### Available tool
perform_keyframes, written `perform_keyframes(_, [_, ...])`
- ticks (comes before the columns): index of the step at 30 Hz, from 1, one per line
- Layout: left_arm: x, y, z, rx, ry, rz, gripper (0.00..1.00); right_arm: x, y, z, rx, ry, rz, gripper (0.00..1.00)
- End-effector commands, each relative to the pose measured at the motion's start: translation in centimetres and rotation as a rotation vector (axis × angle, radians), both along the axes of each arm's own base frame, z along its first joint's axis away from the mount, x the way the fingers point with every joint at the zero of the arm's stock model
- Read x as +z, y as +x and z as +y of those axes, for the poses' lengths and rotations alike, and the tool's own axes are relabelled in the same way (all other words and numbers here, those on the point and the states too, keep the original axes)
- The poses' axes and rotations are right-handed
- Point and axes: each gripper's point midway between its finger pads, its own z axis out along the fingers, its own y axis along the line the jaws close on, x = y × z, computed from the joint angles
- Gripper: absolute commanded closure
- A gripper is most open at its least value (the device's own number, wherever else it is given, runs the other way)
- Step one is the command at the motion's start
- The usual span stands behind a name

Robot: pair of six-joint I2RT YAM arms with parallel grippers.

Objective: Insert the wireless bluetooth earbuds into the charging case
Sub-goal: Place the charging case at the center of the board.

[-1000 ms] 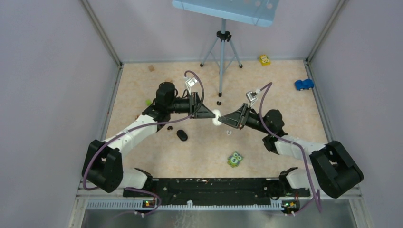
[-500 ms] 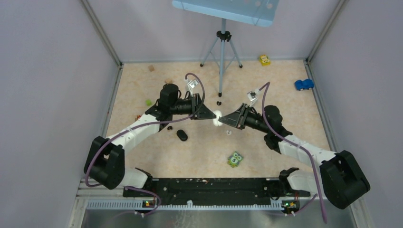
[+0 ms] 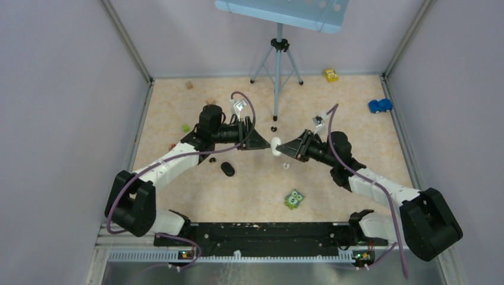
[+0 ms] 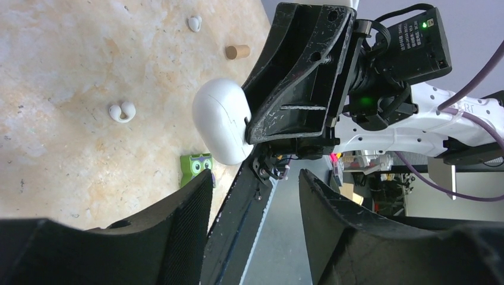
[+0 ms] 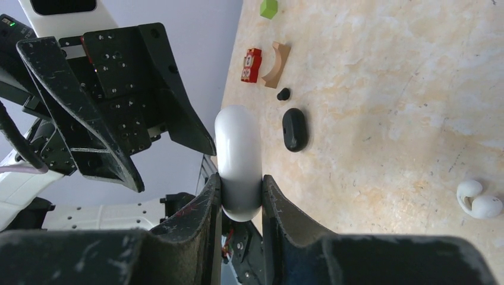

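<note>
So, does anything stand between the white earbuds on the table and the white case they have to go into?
Yes: the white case looks shut, so its own lid bars the way. The right gripper holds it off the table; a white earbud lies there with nothing over it.

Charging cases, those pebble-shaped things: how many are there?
2. The white case is pinched in the right claw, up off the table. The black case lies on the table near the left arm. Others may hide beneath the arms.
</note>
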Motion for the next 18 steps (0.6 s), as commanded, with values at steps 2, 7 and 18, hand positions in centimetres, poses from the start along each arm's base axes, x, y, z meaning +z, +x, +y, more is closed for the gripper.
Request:
perform_keyframes(2, [1.0, 0.0, 0.2, -0.001, -0.007, -0.071, 0.38, -0.2, 0.5, -0.3, -0.028, -0.011, -0.005, 1.00])
perform_keyframes(7, [1.0, 0.9, 1.0, 0.057, 0.061, -0.149, 0.28, -0.6, 0.6, -0.4, -0.036, -0.029, 0.030, 1.00])
perform_keyframes(18, [0.9, 2.3, 5.0, 0.228, 0.261, -0.770, 0.22, -0.7, 0.6, 0.2, 0.053, -0.079, 0.220, 1.00])
